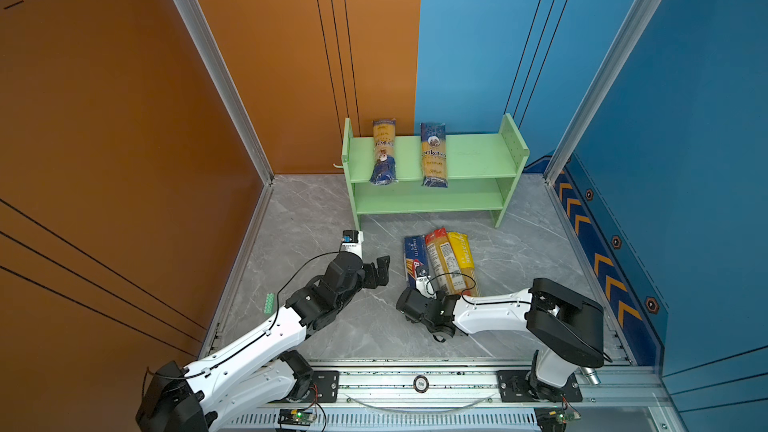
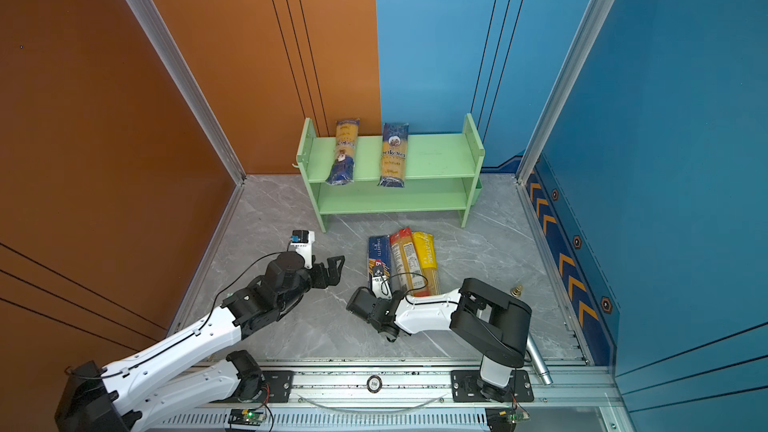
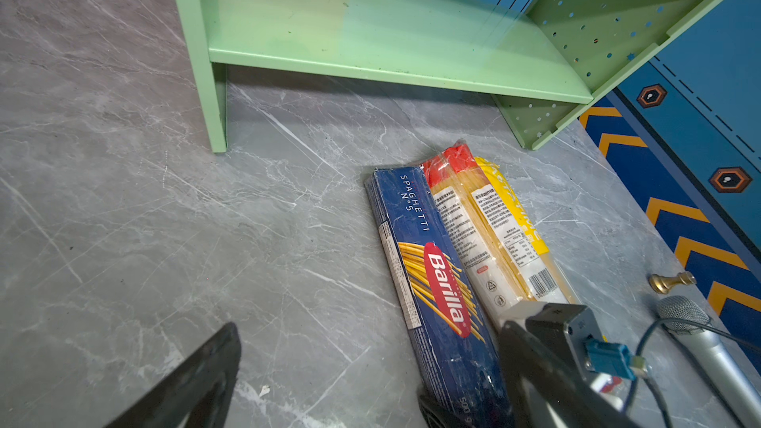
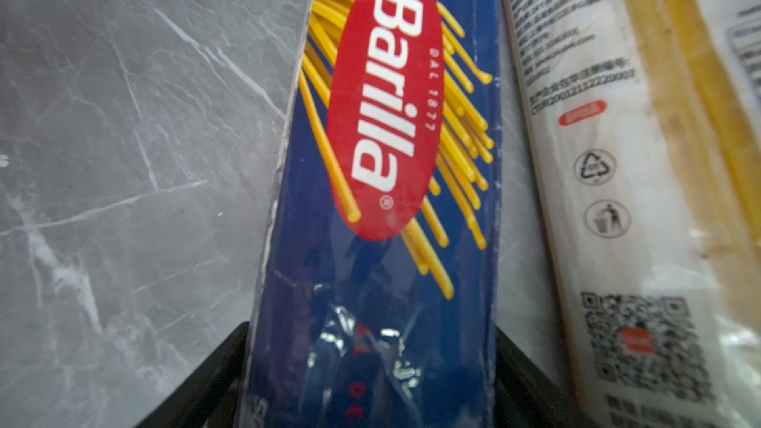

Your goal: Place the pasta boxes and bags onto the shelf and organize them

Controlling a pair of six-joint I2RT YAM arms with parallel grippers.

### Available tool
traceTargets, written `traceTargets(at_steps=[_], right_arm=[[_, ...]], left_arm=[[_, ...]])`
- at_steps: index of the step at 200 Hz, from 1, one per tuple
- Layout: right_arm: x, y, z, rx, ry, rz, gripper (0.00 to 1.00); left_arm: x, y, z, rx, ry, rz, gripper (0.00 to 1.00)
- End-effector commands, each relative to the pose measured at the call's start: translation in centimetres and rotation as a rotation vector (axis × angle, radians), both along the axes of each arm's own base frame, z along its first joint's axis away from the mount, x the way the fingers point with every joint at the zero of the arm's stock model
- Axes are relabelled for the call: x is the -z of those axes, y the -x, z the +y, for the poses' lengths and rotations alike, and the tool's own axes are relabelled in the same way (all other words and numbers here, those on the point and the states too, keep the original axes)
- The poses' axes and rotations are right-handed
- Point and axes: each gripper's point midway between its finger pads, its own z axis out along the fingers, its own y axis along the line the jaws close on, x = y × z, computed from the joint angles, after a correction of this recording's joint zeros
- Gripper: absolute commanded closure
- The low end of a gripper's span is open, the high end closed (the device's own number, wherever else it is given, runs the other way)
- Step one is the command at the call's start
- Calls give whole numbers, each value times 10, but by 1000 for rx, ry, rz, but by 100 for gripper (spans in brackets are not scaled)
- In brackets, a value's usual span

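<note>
On the grey worktop before the green shelf, we see the navy box printed "Barilla", "DAL 1877" and "SPAGHETTI N°5". It lies tight beside a red-ended packet, with a yellow-ended packet beyond and a silver microphone nearby. The right end effector straddles the box's near end, though we cannot tell whether it clamps; the left end effector hangs wide open over bare worktop, and two ankara packets lie across the shelf's top tier.

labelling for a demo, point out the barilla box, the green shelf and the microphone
Barilla box (image 3: 447, 289): left wrist view, on the red logo oval.
Green shelf (image 1: 473, 155): in a top view, on the bare upper board.
Microphone (image 3: 682, 314): left wrist view, on its mesh head.
</note>
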Motion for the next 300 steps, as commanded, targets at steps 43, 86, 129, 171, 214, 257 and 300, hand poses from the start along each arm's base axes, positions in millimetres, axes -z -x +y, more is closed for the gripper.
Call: traceTargets(at_steps=[43,86,129,171,214,257,300], right_arm=[[10,-1,-16,35,64,35,31],[10,-2,-15,31,62,40,38],[7,-4,-15,23,64,39,48],[1,-5,-16,8,62,37,74],[-7,-9,-17,-16,77,26,100],[-12,-10,-16,-38,99,28,100],[-19,-10,-12,-74,92,26,100]], left_arm=[[-9,-3,1,-13,-7,-19,2],[-7,-3,0,-12,-4,-16,2],[-6,-5,-2,-9,0,-13,2],[-4,-5,-4,-6,4,-5,2],[-1,-5,-3,-11,1,-1,2],[-1,-5,-1,-21,3,-5,2],[-2,-5,-1,-22,3,-6,2]])
